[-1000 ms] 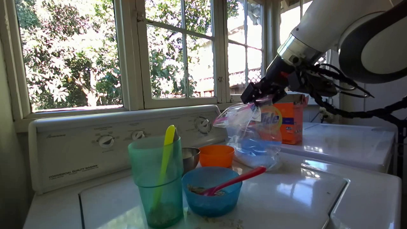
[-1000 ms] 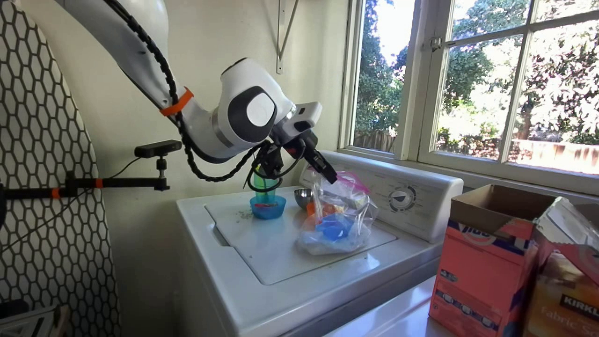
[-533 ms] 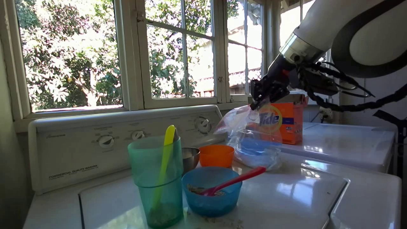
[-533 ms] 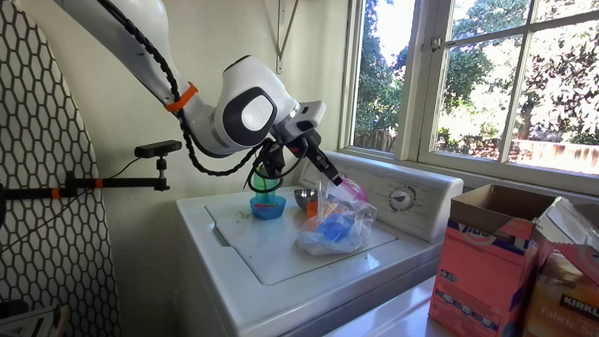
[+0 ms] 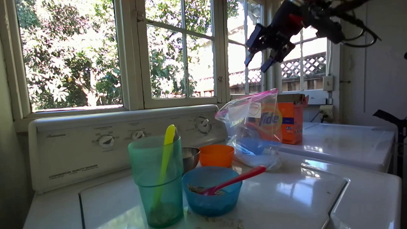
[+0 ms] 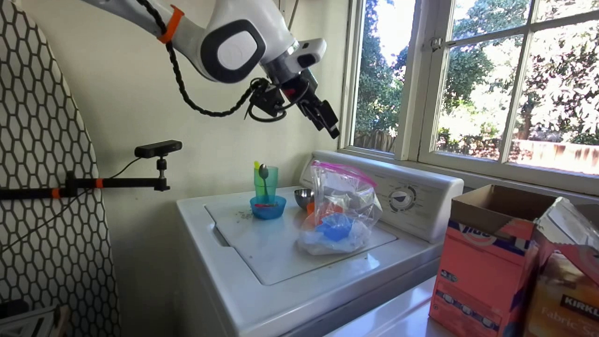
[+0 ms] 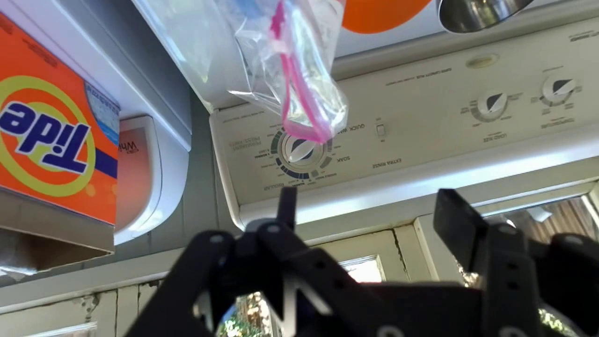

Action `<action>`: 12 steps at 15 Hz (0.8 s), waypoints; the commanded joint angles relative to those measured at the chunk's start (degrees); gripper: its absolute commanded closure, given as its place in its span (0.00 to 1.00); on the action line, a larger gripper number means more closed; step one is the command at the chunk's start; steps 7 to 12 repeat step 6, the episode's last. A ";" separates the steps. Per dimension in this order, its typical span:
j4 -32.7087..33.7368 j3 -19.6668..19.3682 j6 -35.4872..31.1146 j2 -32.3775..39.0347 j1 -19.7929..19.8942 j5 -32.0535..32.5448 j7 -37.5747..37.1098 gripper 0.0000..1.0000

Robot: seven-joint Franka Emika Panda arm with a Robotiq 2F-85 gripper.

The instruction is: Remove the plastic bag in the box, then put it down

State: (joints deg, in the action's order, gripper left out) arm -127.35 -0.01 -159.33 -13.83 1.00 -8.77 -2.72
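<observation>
The clear plastic bag (image 5: 239, 111) with its pink zip strip stands upright on the washer lid, outside the box. It slumps at its base, with something blue and whitish in its lower part; its top edge shows in the wrist view as a pink strip (image 7: 306, 112). The orange Tide box (image 5: 290, 122) stands on the neighbouring machine, its top flaps open, also seen in an exterior view (image 6: 477, 267). High above the bag hangs my gripper (image 5: 255, 66), apart from it. Its two fingers (image 7: 461, 227) are spread, with nothing between them.
A green cup (image 5: 155, 184), a blue bowl (image 5: 210, 203) with a red spoon, an orange bowl (image 5: 217, 156) and a metal bowl (image 6: 303, 199) share the washer top. The control panel (image 6: 407, 196) rises behind, below the windows. A Kirkland box (image 6: 566, 299) sits beside the Tide box.
The gripper has let go of the bag's top, opened and risen well above it. The bag stays on the washer, its zip edge now standing up freely.
</observation>
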 commanded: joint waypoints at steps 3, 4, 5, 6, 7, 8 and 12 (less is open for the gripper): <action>6.03 -4.95 19.88 -4.42 2.30 6.16 8.56 0.00; 4.89 -4.72 15.94 -4.29 1.12 3.35 6.91 0.00; 5.59 -5.18 17.70 -4.57 1.68 4.45 7.66 0.00; 5.89 -5.40 18.28 -4.60 1.96 5.04 8.09 0.00; 5.89 -5.40 18.28 -4.60 1.96 5.04 8.09 0.00; 5.89 -5.40 18.28 -4.60 1.96 5.04 8.09 0.00; 5.89 -5.40 18.28 -4.60 1.96 5.04 8.09 0.00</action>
